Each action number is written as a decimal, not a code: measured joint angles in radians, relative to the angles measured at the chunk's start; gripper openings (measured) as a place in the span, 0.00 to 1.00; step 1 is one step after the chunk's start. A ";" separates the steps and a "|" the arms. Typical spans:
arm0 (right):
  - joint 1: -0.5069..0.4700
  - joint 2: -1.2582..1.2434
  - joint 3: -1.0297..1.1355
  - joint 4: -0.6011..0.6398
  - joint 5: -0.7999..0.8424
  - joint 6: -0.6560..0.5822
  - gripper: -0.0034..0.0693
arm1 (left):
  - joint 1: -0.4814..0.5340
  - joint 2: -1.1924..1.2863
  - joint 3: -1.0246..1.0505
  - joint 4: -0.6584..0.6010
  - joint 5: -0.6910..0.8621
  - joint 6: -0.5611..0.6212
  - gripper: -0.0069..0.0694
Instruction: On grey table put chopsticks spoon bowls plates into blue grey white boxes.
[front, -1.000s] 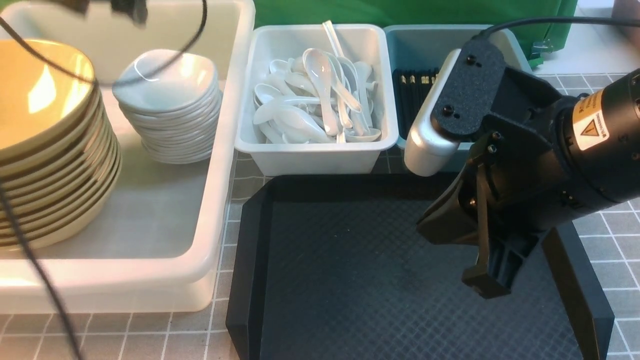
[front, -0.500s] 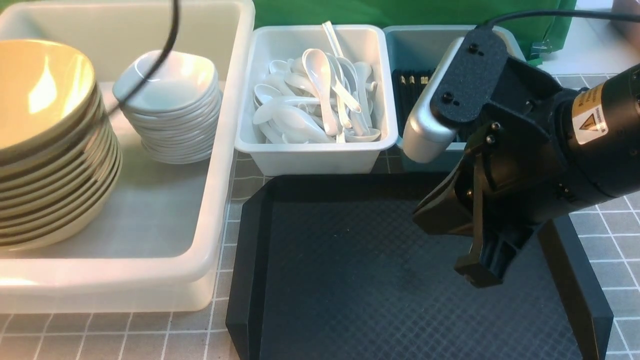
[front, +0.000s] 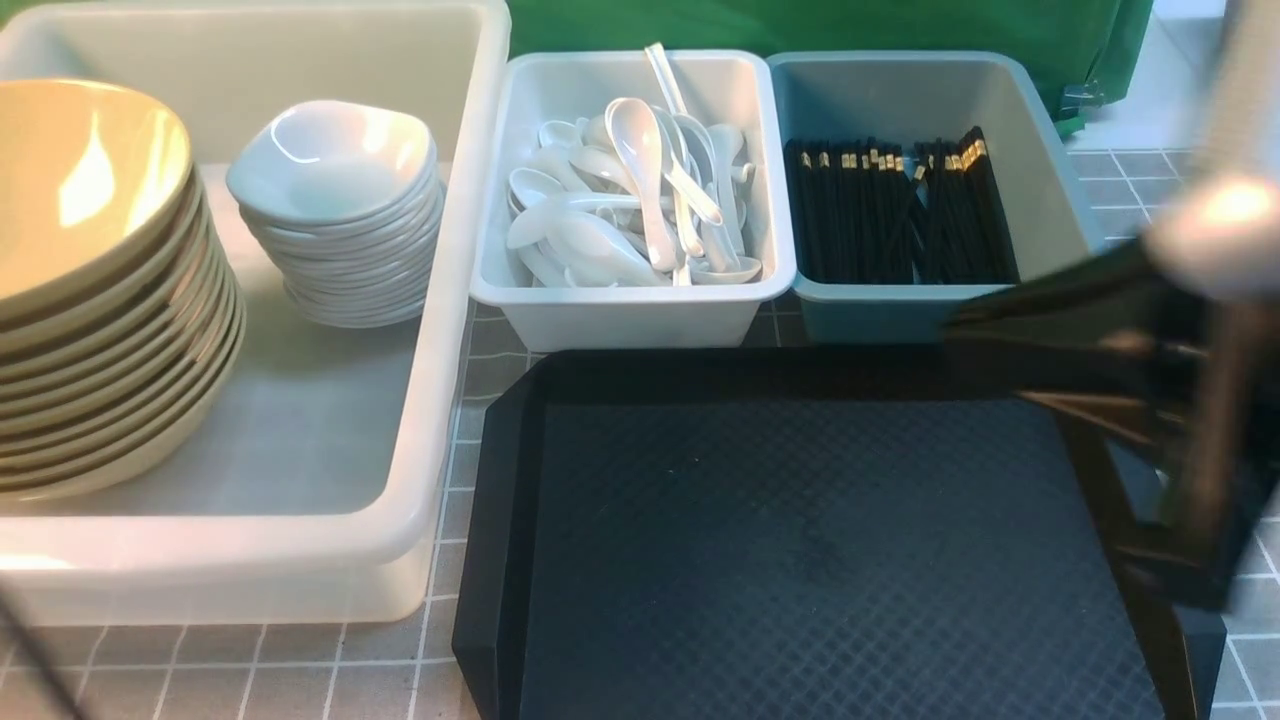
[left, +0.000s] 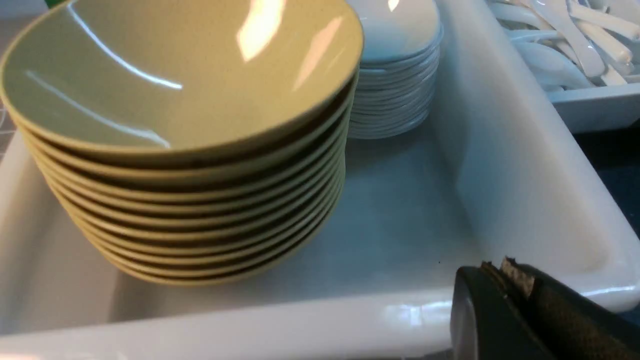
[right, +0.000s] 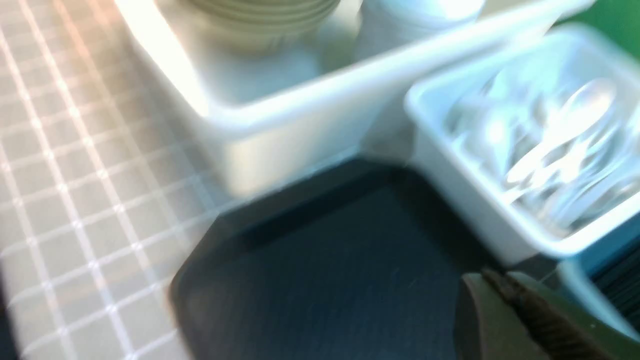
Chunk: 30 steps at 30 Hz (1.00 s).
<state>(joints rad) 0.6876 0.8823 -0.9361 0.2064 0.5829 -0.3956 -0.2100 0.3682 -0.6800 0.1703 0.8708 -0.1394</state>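
Chopsticks (front: 900, 215) stowed in blue box (front: 1050, 190), just beyond blurred right gripper (right: 500, 285), jaws closed and empty; left gripper (left: 505, 272) closed, empty, near bowls (left: 200, 165).

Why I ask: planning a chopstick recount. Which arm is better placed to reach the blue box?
Probably right. Its tool is near the blue box of chopsticks; the left tool sits over at the big white box's rim.

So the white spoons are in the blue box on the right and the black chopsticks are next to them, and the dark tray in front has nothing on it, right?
Not quite. The front view shows the white spoons in the small white box in the middle; the blue box on the right holds the black chopsticks. The dark tray is indeed bare.
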 joint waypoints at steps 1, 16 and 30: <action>0.000 -0.038 0.038 0.000 -0.041 -0.003 0.15 | 0.000 -0.043 0.028 0.002 -0.002 -0.003 0.08; 0.000 -0.215 0.178 0.003 -0.206 -0.012 0.15 | 0.000 -0.159 0.094 -0.002 -0.036 -0.007 0.08; 0.003 -0.215 0.178 0.003 -0.210 -0.012 0.16 | 0.000 -0.159 0.094 -0.002 -0.036 -0.008 0.08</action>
<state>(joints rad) 0.6907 0.6673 -0.7582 0.2095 0.3731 -0.4080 -0.2100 0.2090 -0.5863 0.1680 0.8344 -0.1471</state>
